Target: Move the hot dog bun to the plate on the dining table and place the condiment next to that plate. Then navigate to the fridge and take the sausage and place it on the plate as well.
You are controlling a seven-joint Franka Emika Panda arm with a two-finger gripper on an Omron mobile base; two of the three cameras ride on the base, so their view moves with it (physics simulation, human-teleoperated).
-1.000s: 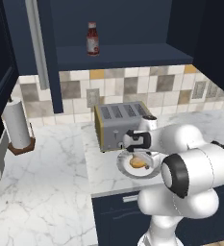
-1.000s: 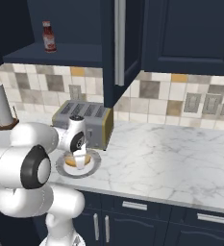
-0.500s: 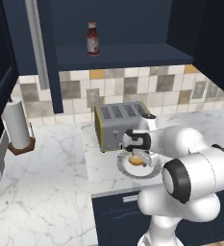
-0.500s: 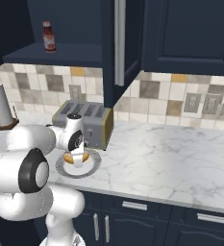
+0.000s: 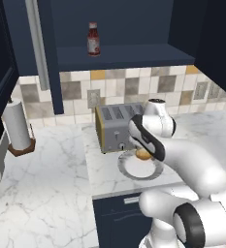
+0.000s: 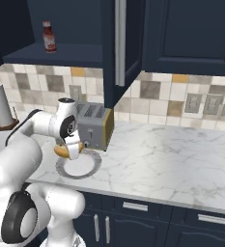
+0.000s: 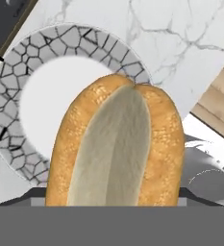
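On the marble worktop, just in front of the toaster (image 5: pixel 115 128), sits a white plate with a grey crackled rim (image 6: pixel 62 169), and the gripper (image 6: pixel 70 150) hangs right above it. Its jaws are closed on the hot dog bun (image 7: pixel 117 146), which fills the hand view lengthwise, golden crust on both sides and a pale split down the middle. From the right base camera the hot dog bun (image 6: pixel 66 149) sits clear of the plate's white centre, held in the air rather than lying on it. A second ago the jaws stood wider around the bun, which rested on the plate; since then they have narrowed onto it, and the bun has come up slightly. The arm's forearm has also swung lower and further across the foreground of the left base view.

The condiment (image 5: pixel 93 39) stands upright on the dark navy shelf above the tiled backsplash, roughly above the toaster's left end, unmoved. A paper towel roll (image 5: pixel 17 126) stands at the left end of the worktop.
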